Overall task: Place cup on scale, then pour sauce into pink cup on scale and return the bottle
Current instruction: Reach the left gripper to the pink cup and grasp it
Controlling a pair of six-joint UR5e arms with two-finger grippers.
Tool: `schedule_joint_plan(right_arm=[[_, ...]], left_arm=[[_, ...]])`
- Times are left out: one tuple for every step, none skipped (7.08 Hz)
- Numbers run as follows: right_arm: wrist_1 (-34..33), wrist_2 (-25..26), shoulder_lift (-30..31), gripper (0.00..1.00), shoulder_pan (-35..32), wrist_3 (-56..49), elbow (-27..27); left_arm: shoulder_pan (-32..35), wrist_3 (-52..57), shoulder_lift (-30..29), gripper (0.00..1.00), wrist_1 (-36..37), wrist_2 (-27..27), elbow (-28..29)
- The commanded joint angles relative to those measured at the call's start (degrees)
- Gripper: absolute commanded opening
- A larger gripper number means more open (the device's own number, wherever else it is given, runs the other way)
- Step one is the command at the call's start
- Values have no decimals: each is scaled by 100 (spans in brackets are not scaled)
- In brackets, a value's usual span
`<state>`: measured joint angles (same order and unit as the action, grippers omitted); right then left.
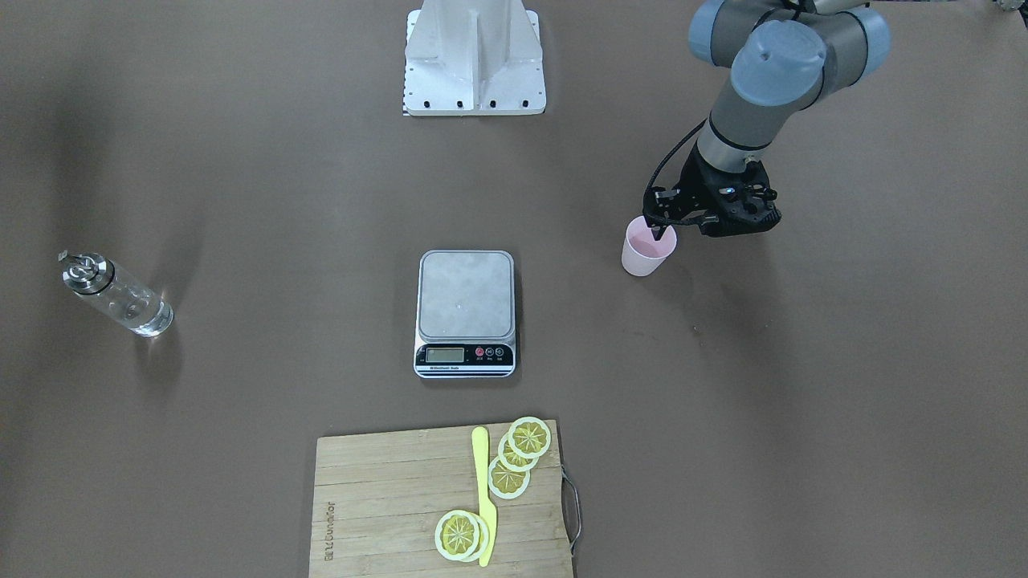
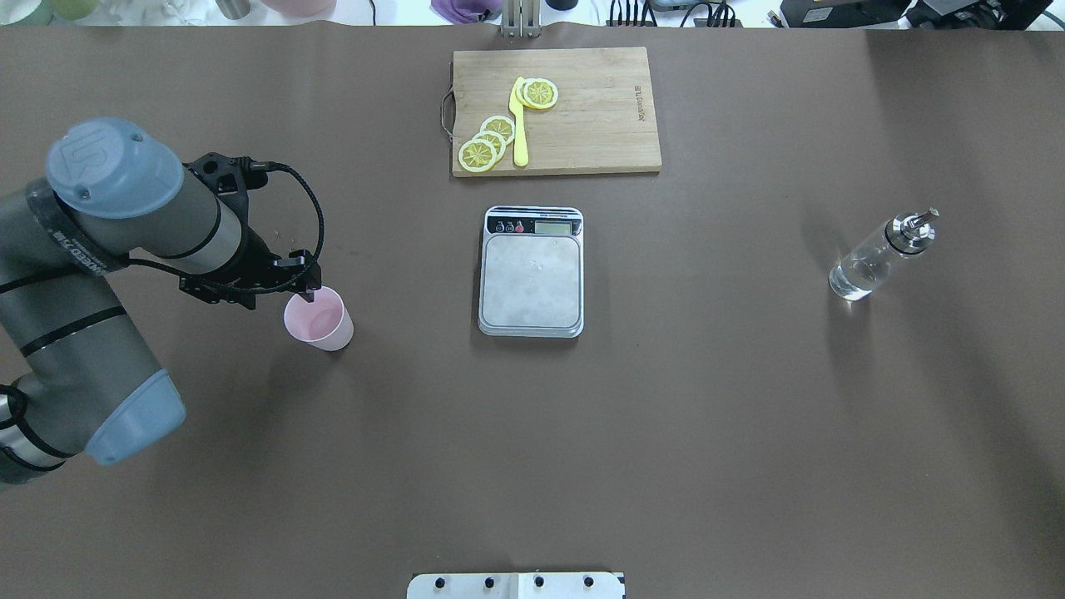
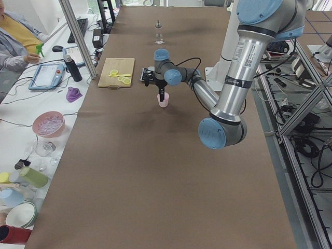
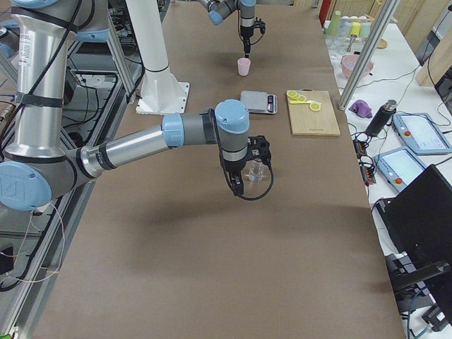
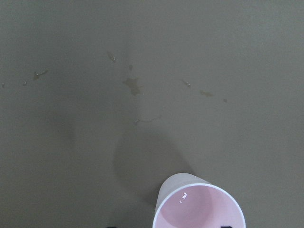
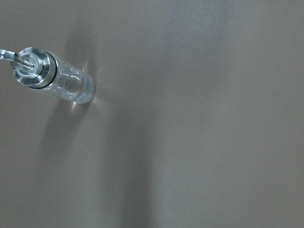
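The pale pink cup stands upright on the brown table, to the robot's left of the scale; it also shows in the overhead view. My left gripper is open and low over the cup's rim, with both fingertips still above it. The left wrist view shows the cup's mouth at the bottom edge. The steel scale platform is bare. The glass bottle with clear sauce stands far right. My right gripper hangs above it; I cannot tell whether it is open. The right wrist view shows the bottle.
A wooden cutting board with lemon slices and a yellow knife lies beyond the scale. The robot's white base stands on the robot's side of the scale. Small stains mark the table near the cup.
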<state>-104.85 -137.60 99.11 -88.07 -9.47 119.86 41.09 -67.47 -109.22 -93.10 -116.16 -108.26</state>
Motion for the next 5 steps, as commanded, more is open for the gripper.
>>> schedule_joint_plan(right_arm=[[0,5,3,100,0,-2,-7],[0,-4,3,100,0,7,-7],[0,-4,3,100,0,-2,-7],[0,-4,3,100,0,7,-7],[0,-13,3,100,0,7,-7]], left_arm=[[-4,-11,-82,73,-15,-3,190],[-4,-11,-126,70,-50,-3,260],[-13,-11,-170,69,-59,-3,383],[-22,-11,-196,61,-94,-11,445],[-22,-3,-197,33,-95,-159,454]])
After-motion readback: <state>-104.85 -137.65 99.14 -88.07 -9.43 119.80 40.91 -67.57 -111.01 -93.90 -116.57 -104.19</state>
